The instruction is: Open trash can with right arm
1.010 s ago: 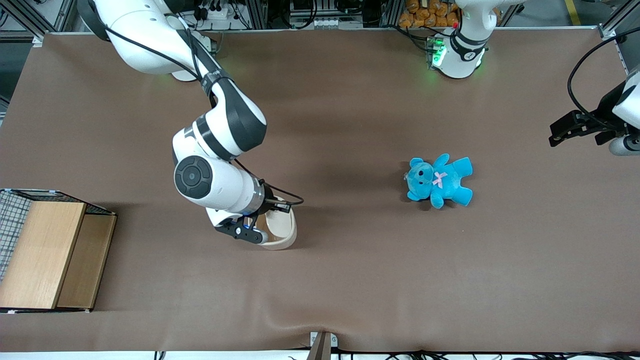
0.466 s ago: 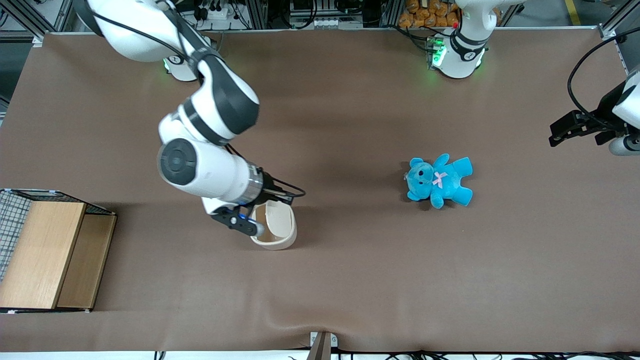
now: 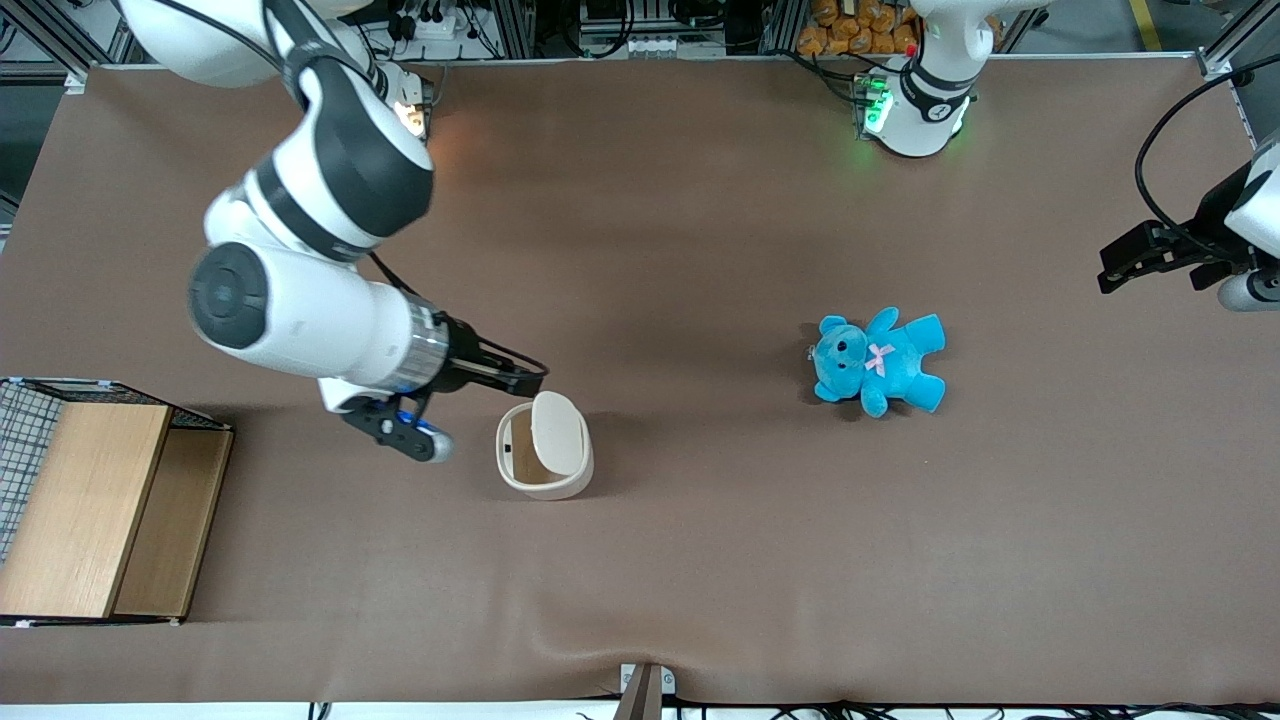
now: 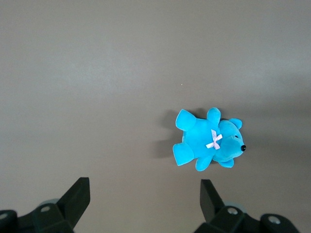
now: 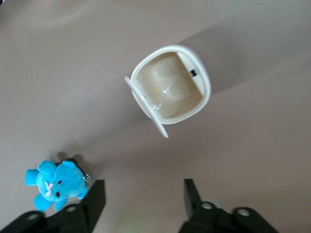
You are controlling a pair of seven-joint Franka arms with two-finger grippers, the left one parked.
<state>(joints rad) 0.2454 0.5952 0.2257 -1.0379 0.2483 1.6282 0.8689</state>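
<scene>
Trash can: I see one trash can (image 3: 545,447) (image 5: 171,87) standing upright on the brown tabletop (image 3: 700,560), nearer the working arm's end than the teddy.
Lid: its flat lid (image 3: 557,432) (image 5: 146,108) is flipped up on edge along the rim on the teddy's side, so the mouth faces upward.
Contents: in my right wrist view the tan inside shows nothing in it.
End effector: my right arm (image 3: 300,250) holds the end effector (image 3: 525,380) (image 5: 141,194) well above the can's rim, a little farther from the front camera, not touching it; the fingers (image 5: 192,193) stand apart with nothing between them.
Teddy: one blue teddy (image 3: 878,361) (image 4: 209,140) (image 5: 56,183) lies flat, well apart from the can, toward the parked arm's end.
Wooden box: one wooden box (image 3: 95,510) with wire mesh sits at the working arm's end; I cannot tell what it holds.
</scene>
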